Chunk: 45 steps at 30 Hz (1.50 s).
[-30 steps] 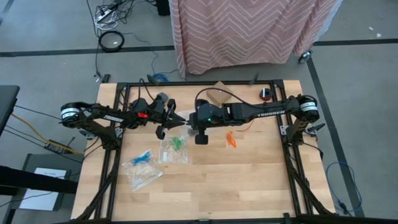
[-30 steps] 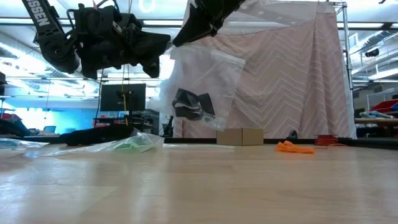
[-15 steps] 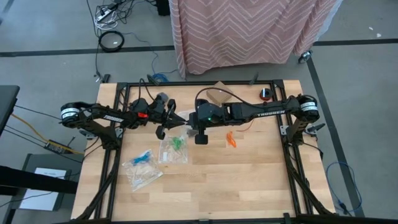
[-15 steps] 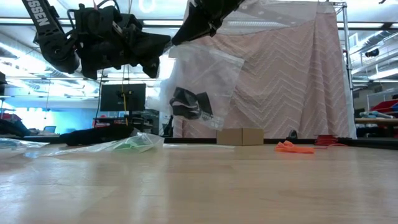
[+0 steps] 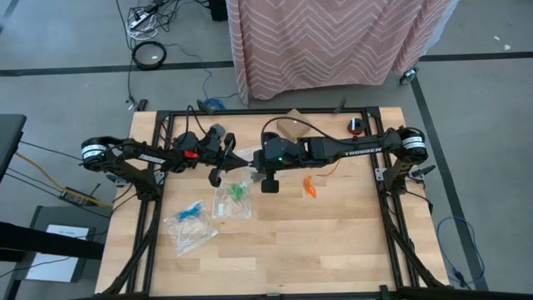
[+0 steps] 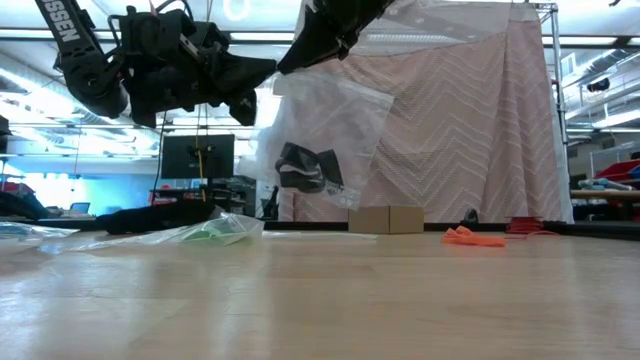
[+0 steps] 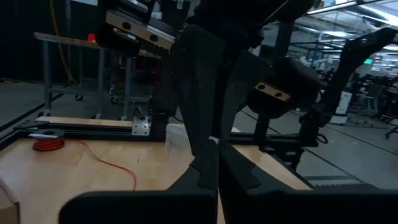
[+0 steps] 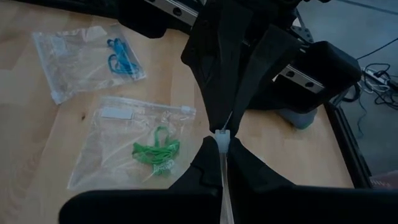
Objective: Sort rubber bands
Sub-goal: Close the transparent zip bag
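A clear zip bag point(image 6: 335, 130) with black rubber bands point(image 6: 308, 168) in its lower part hangs above the table's middle. My left gripper point(image 5: 236, 159) and my right gripper point(image 5: 249, 163) meet tip to tip at its top, both shut on it. On the table lie a second bag with green bands point(image 5: 232, 198), a third with blue bands point(image 5: 190, 218), and loose orange bands point(image 5: 310, 185). My left gripper pinches the hanging bag's top edge point(image 7: 214, 142) between its two fingers, coming about level from the table's left. One layer or both, I cannot tell. The bag hangs below, clear of the table. My right gripper pinches the same top edge point(image 8: 222, 133) between its two fingers, slanting down from the table's right, right against the left fingertips. The bag hangs slack below the fingers, seen edge-on in the right wrist view.
A small cardboard box point(image 5: 291, 125) and a red spool point(image 5: 356, 126) sit by the far edge. A dark metal frame point(image 5: 153, 208) runs around the table. Bare wood lies toward the near edge point(image 5: 316, 250).
My left gripper has shut on the hanging bag's top edge without shifting its place. The bag has swayed slightly, and the black bands inside have shifted a little.
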### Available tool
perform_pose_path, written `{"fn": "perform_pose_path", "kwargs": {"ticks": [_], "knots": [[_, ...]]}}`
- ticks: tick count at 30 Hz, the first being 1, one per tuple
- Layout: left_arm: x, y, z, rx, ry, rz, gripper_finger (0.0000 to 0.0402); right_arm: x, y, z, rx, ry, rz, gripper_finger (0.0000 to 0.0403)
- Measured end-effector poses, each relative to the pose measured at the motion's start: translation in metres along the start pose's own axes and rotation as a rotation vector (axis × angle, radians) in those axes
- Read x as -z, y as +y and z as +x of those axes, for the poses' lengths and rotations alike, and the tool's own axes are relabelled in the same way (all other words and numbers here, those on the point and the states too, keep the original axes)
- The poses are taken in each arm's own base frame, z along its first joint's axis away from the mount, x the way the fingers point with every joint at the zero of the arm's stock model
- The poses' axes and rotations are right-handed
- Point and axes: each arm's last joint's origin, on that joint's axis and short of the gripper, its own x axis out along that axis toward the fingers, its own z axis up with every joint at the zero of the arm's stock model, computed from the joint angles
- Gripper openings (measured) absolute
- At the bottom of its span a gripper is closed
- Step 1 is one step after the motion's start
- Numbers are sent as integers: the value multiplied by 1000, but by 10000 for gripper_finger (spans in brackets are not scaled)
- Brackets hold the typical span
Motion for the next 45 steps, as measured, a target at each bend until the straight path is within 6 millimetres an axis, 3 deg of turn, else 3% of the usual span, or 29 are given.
{"fn": "perform_pose_path", "kwargs": {"ticks": [21, 27, 32, 45], "knots": [[4, 3, 0, -76, 26, 19, 0, 11, -5, 0, 26, 109, 54, 0], [2, 3, 0, -81, 15, 26, 0, 31, -6, -2, 96, 295, 81, 0], [2, 3, -1, -83, 12, 30, 1, 37, -5, 3, 107, 295, 92, 0], [7, 9, -5, -30, 81, 72, 68, 24, 2, 6, 94, 147, 42, 0]]}}
